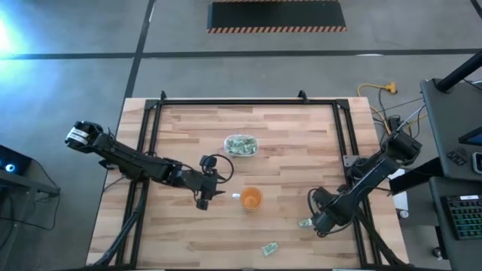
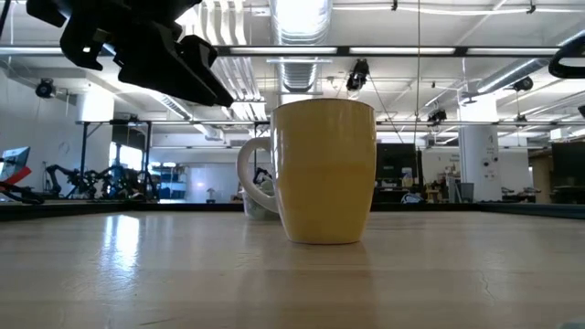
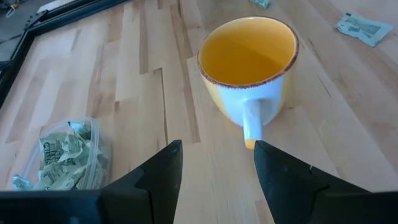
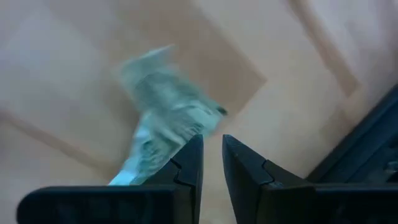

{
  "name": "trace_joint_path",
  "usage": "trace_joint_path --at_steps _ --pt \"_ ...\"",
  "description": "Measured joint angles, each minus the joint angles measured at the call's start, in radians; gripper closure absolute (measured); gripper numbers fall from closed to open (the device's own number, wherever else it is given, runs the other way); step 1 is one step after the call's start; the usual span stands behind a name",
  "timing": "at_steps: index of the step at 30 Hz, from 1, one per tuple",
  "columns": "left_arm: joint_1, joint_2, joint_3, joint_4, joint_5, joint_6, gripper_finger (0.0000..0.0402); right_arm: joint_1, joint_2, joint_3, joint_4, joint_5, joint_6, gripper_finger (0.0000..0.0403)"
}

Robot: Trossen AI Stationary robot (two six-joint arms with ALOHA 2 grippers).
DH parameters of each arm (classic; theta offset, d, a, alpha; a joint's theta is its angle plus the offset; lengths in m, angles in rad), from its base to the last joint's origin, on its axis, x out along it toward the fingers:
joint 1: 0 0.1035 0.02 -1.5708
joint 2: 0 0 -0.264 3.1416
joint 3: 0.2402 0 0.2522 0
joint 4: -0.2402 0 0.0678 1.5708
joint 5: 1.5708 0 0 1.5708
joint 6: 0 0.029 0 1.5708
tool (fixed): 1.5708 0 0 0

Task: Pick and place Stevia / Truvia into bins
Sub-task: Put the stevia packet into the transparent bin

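Note:
The clear tub (image 1: 241, 144) stands at mid-table, holding several green-and-white sachets; it also shows in the left wrist view (image 3: 62, 155). One loose sachet (image 1: 304, 223) lies by my right gripper (image 1: 316, 222), and another sachet (image 1: 269, 248) lies near the table's near edge. In the right wrist view the sachet (image 4: 168, 118) lies beside and partly under one finger; my right gripper (image 4: 211, 152) has only a narrow gap, with nothing seen in it. My left gripper (image 3: 217, 158) is open and hovers left of the orange cup (image 1: 251, 199). My right gripper comes down at the loose sachet from above. The sachet's end (image 4: 186, 134) runs under the outer side of one finger (image 4: 189, 162). I cannot tell whether the finger touches it, as the picture is blurred.
The orange cup (image 3: 249, 59) stands upright and empty, its white handle (image 3: 252, 121) pointing at my left gripper. A dark frame (image 1: 154, 113) borders the table's sides and far edge. Bare wood lies left of the cup.

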Motion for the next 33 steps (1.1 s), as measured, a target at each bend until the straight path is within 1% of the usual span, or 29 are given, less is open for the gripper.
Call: trace_joint_path --at_steps 6,12,15,18,22,28,31,33 --pt "0.0 0.0 -0.003 0.0 0.0 -0.009 0.0219 0.002 0.0 -0.014 0.028 0.034 0.03 0.0365" --pt "0.0 0.001 -0.003 0.0 0.0 -0.01 0.0219 0.004 -0.003 -0.027 0.155 0.043 0.005 0.037" --pt "0.0 0.001 -0.004 0.001 0.0 -0.011 0.0219 0.004 0.007 -0.023 0.237 0.105 0.002 0.0371" --pt "-0.001 0.001 -0.005 0.001 0.0 -0.021 0.0219 -0.016 0.029 -0.019 0.301 0.159 -0.045 0.0371" --pt "-0.004 0.001 -0.005 0.0 0.0 -0.035 0.0219 -0.074 0.068 -0.018 0.462 0.205 -0.216 0.037" --pt "-0.011 0.0 -0.005 -0.009 0.0 -0.035 0.0219 -0.154 0.132 0.048 0.731 0.297 -0.6 0.037" --pt "-0.011 -0.003 -0.005 -0.011 0.0 -0.036 0.0219 -0.175 0.129 0.107 0.741 0.361 -0.717 0.037" --pt "-0.011 -0.008 -0.005 -0.018 0.0 -0.039 0.0219 -0.177 0.125 0.128 0.71 0.365 -0.756 0.0369"
